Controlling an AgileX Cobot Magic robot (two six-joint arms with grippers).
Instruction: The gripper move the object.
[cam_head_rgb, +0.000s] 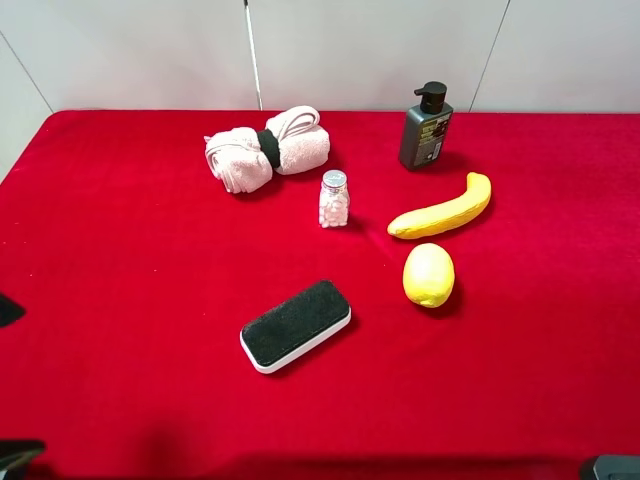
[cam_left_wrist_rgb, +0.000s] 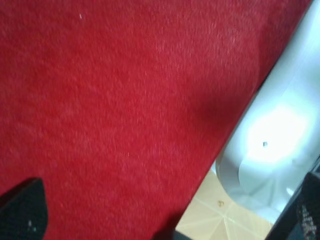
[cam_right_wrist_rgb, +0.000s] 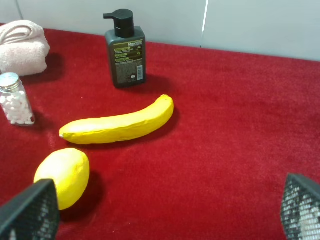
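Pre-grasp, nothing held. Right gripper (cam_right_wrist_rgb: 165, 210) spread wide, near side of banana (cam_right_wrist_rgb: 117, 125); left gripper (cam_left_wrist_rgb: 165, 220) wide over bare cloth. Next: draw left gripper back, keep right still.

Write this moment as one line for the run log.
banana: lying on red cloth, untouched | lemon: beside it, apart | right gripper: open, facing banana | left gripper: open, empty

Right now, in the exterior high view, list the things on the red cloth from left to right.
Rolled pink towel → black eraser block → small bottle of white pills → yellow lemon → banana. The pump bottle overlaps in order, so it is left out.
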